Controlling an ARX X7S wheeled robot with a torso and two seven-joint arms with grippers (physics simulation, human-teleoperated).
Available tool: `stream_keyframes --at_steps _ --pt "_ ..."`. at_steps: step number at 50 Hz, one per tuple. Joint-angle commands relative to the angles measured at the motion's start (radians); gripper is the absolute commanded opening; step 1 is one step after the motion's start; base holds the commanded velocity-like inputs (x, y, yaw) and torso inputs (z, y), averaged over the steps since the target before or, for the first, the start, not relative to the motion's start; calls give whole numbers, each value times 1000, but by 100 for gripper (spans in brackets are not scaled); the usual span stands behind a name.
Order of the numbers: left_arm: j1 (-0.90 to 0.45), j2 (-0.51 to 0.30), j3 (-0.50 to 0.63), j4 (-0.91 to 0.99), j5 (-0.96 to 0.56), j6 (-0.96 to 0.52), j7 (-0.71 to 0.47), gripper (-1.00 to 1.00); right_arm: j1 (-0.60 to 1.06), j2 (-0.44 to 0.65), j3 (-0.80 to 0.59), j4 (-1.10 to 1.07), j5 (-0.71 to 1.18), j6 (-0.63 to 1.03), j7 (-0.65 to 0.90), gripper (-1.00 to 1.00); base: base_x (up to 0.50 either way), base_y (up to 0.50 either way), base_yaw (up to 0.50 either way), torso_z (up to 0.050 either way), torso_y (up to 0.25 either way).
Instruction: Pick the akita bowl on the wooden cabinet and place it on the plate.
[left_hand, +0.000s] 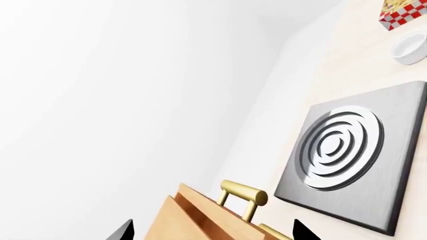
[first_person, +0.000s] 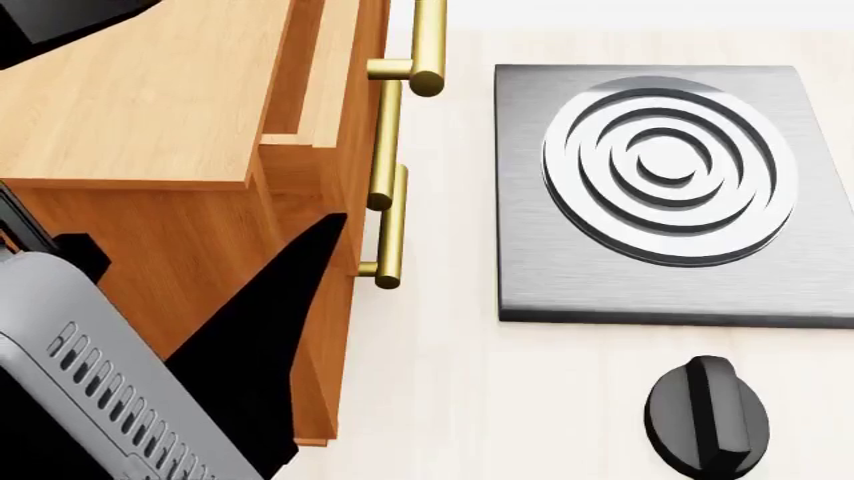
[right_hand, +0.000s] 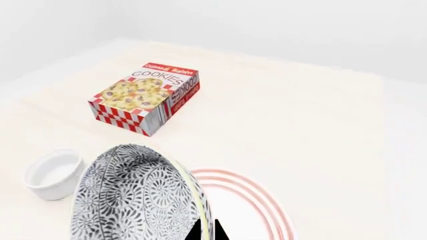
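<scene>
In the right wrist view the akita bowl, grey-white with a black swirl pattern, hangs tilted on its side with my right gripper shut on its rim. It is held just above the plate, white with thin red rings, and hides part of it. The wooden cabinet, orange-brown with brass bar handles, fills the left of the head view. My left gripper is open over a corner of the wooden cabinet, holding nothing. The right gripper and the plate are out of the head view.
A square steel burner plate with raised rings lies right of the cabinet, and a black knob sits in front of it. A cookies box and a small white cup stand beyond the plate on the pale counter.
</scene>
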Motion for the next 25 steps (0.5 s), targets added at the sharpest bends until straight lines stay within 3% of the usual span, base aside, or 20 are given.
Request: stream_keyframes --at_steps 1,25 --pt "7 -1 6 3 8 4 2 100 2 -26 -5 26 -23 -1 -15 -100 0 0 0 0 0" --pt "16 -3 18 2 25 11 10 100 11 -47 10 44 -10 -3 -39 -100 0 0 0 0 0"
